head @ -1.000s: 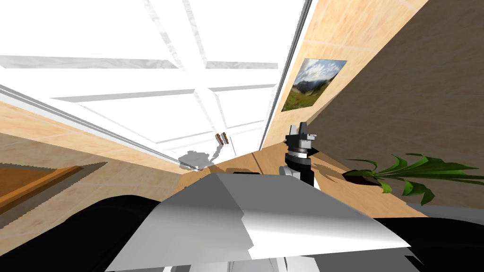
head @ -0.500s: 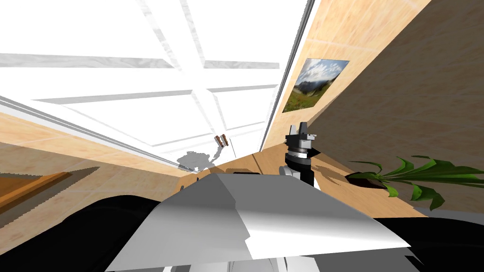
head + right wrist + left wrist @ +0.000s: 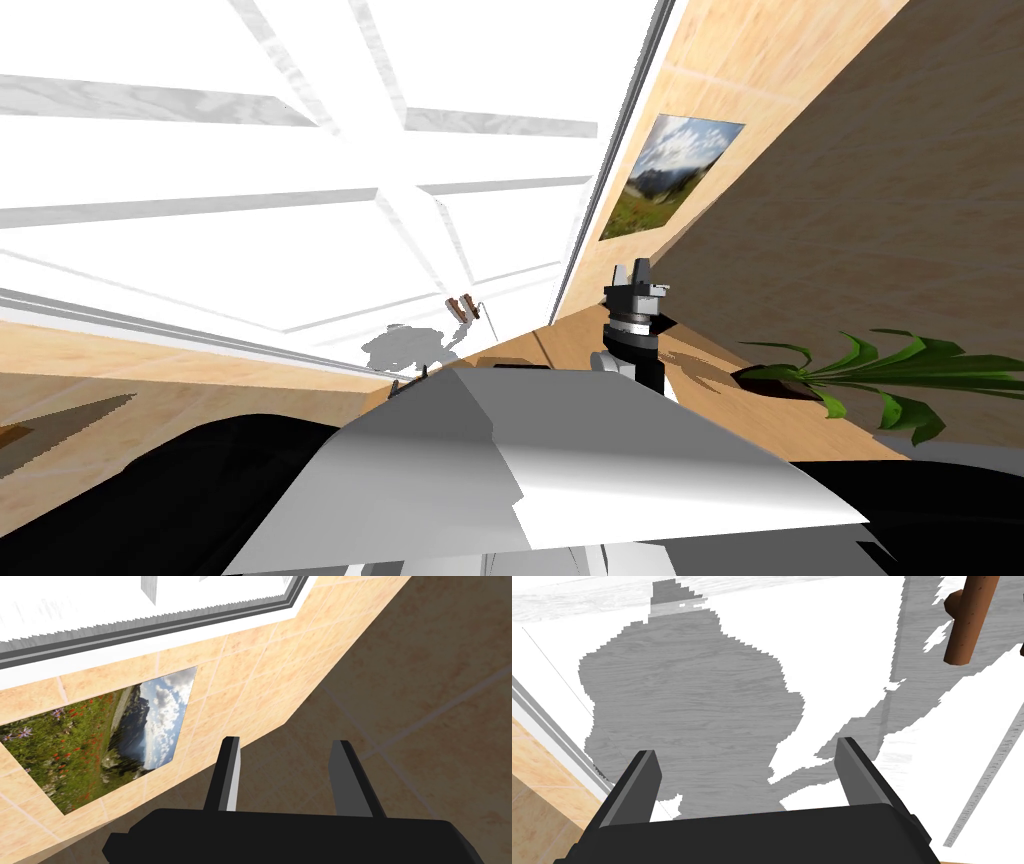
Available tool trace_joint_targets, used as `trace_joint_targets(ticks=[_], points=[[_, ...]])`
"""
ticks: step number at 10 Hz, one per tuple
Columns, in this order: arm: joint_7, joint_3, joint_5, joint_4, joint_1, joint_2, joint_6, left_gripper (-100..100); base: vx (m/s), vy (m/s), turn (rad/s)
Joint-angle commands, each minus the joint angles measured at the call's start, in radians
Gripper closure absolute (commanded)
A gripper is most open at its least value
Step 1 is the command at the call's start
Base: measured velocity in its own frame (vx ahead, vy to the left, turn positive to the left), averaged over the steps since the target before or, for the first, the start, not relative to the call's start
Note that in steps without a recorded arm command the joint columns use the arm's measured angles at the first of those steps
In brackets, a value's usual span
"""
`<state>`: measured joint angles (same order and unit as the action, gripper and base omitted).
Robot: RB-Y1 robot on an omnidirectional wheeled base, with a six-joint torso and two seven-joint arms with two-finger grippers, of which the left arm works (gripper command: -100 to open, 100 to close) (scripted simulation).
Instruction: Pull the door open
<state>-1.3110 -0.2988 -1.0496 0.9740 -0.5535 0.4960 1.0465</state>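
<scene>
**Tally: mostly ones, two pincers**

One white door (image 3: pixel 250 240), bearing one brown handle (image 3: pixel 964 621). One landscape picture (image 3: pixel 670 175). One green potted plant (image 3: pixel 775 380). Two pincers: one left pincer (image 3: pixel 745 747), one right pincer (image 3: pixel 285 741). Four fingers (image 3: pixel 637 786) in all, two to each pincer.

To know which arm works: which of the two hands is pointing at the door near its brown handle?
The left hand: its open fingers face the white door beside the brown handle. The right hand points elsewhere.
</scene>
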Motion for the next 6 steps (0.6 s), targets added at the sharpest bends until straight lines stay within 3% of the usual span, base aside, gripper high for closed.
trace_joint_targets(ticks=[1,6], points=[[-0.007,-0.006,0.007,0.008,0.021,-0.001,-0.001,-100,0.193,0.032,-0.104],[-0.015,-0.028,0.029,0.046,0.099,-0.016,-0.009,-100,0.198,0.020,-0.119]])
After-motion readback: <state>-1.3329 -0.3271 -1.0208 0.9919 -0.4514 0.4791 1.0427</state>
